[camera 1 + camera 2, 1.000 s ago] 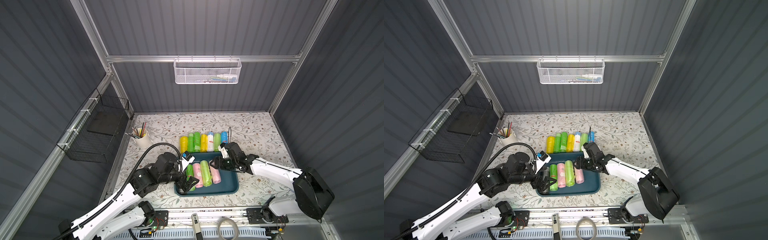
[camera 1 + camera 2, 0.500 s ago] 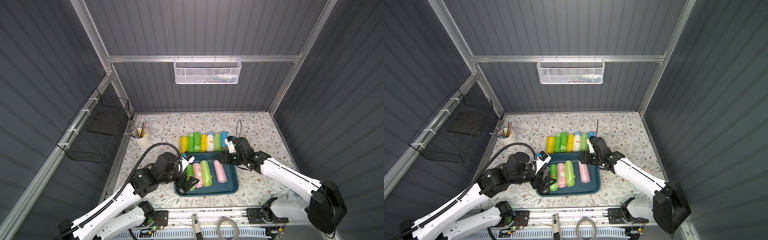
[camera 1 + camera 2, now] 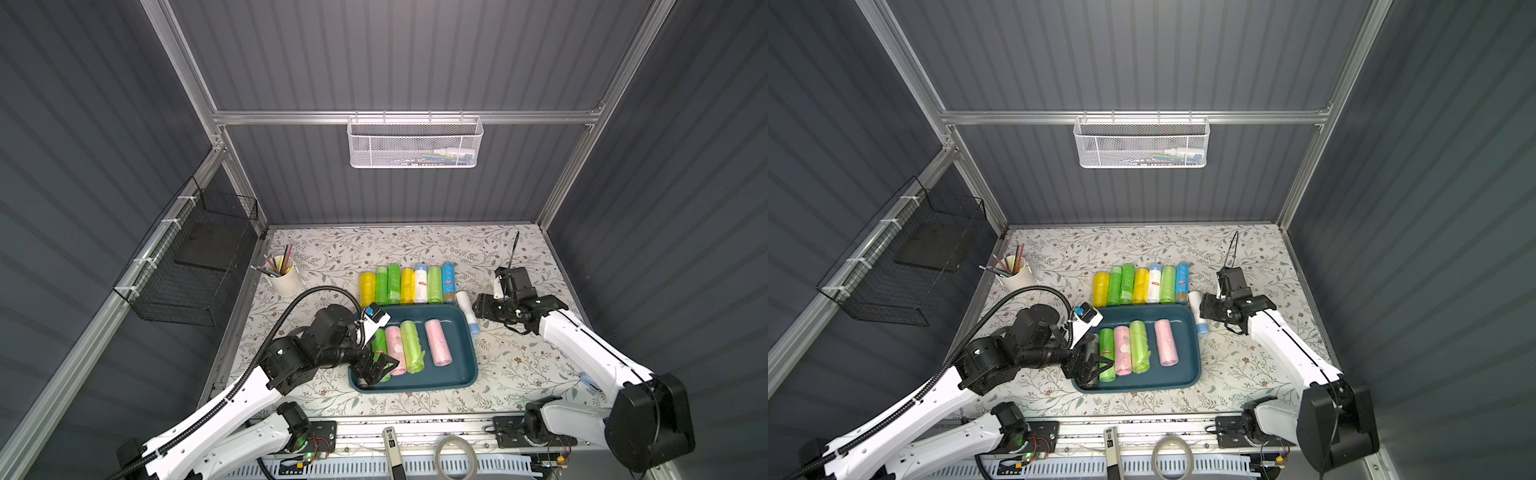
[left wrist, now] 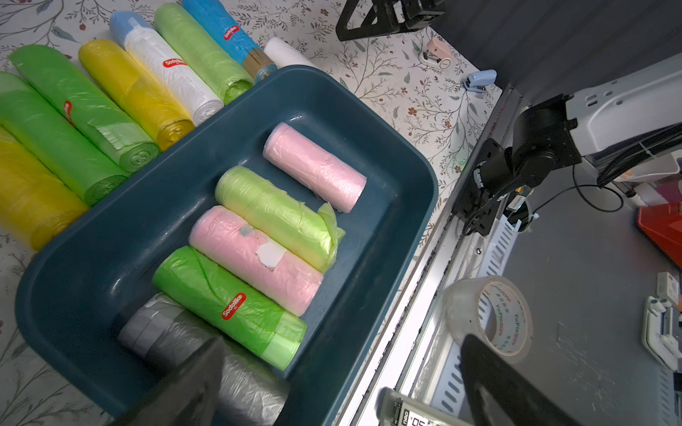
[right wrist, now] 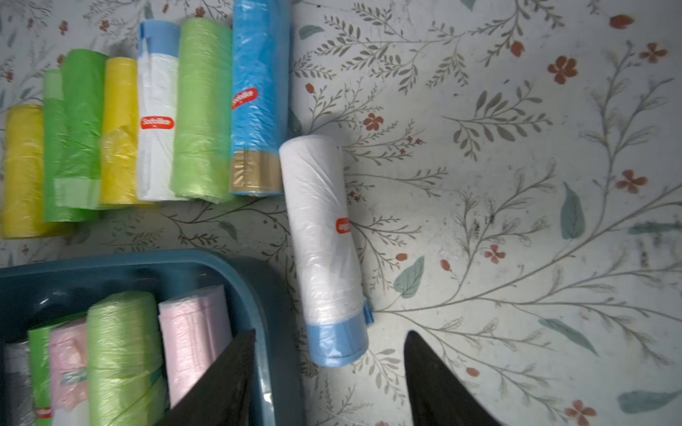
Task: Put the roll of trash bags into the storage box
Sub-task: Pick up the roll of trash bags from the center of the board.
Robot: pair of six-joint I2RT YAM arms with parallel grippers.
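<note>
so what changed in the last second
The right gripper pulled back rightward off the box, leaving the pink roll lying inside. It now hangs open beside the white roll outside the box. The left gripper stayed open over the box's near left corner. The row of rolls behind did not move.

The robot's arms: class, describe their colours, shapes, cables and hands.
The left arm and right arm have white links with bulky black joints. The left hand and right hand are black with tapered fingers. A black corrugated hose runs along the left arm; a thin black wire loops above the right wrist.
</note>
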